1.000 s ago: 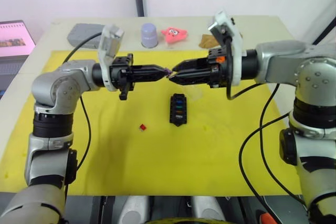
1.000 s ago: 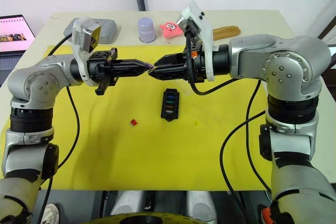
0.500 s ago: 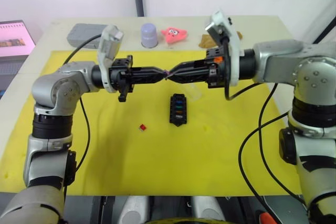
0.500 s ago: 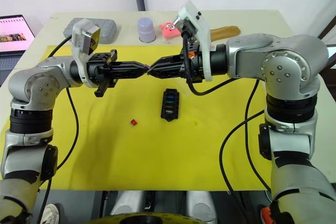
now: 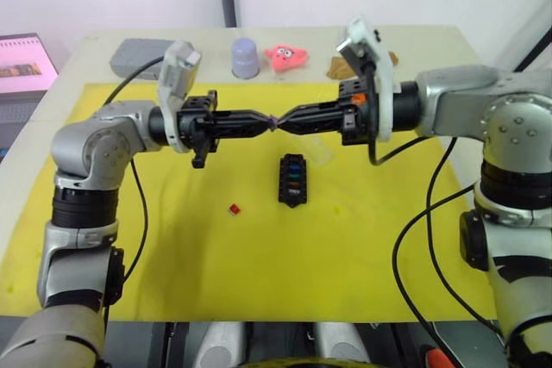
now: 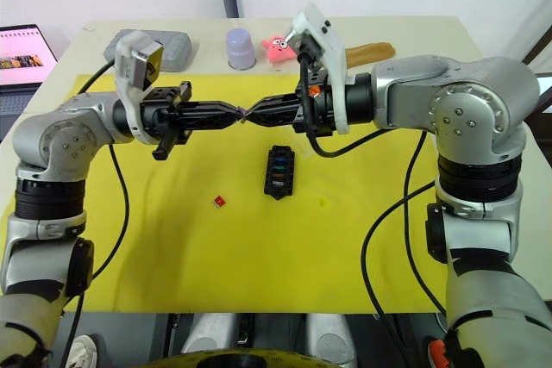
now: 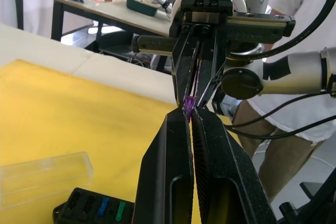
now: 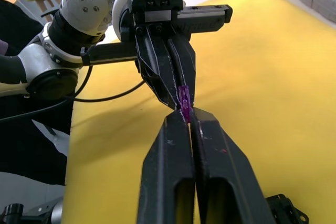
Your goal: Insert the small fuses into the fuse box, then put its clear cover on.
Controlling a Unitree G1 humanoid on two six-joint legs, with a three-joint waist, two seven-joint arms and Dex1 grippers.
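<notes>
A tiny purple fuse (image 5: 276, 118) hangs in the air above the yellow mat, pinched from both sides. My left gripper (image 5: 268, 118) is shut on it, and my right gripper (image 5: 285, 118) is shut on its other end, tip to tip. The wrist views show the fuse (image 7: 188, 103) (image 8: 184, 98) held at the fingertips. Below lies the black fuse box (image 5: 292, 179) with blue, green and amber fuses in its slots. A red fuse (image 5: 234, 208) lies loose on the mat to its left. The clear cover (image 7: 44, 174) lies just behind the box.
Along the back edge stand a grey case (image 5: 142, 52), a lilac cup (image 5: 245, 56), a pink toy (image 5: 286, 55) and a brown object (image 5: 345, 66). A laptop (image 5: 26, 66) sits off the table's left. The yellow mat (image 5: 172, 256) covers the work area.
My right gripper's fingers, spread around the fuse a second ago, have shut on it. The left gripper still holds the fuse in the same place.
</notes>
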